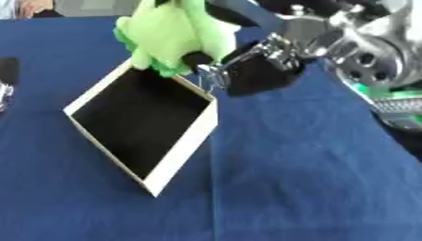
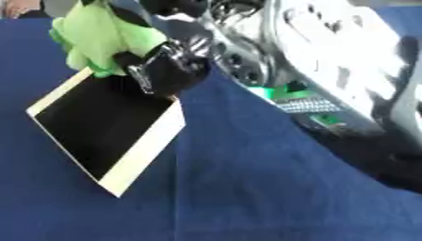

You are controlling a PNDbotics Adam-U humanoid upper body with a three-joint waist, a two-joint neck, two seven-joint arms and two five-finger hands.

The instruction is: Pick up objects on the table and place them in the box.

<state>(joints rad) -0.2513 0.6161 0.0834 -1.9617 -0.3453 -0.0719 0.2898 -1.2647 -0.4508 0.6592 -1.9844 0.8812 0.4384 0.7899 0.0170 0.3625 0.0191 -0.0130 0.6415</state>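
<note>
A soft green toy (image 1: 171, 34) is held in the air by the right hand (image 1: 247, 66), whose fingers are curled round its lower right side, above the far corner of the box (image 1: 183, 148). The toy's long axis is kept roughly sideways, its underside turned down towards the box's black interior. The box is set askew on the blue cloth (image 1: 313, 179), one corner turned towards the viewer.

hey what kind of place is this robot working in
Probably a lab or demo tabletop rather than a home. A plain blue cloth covers the table, and on it stands one open cream-walled box with a dark inside. The robot's right hand holds a green plush toy above the box's far corner.
</note>
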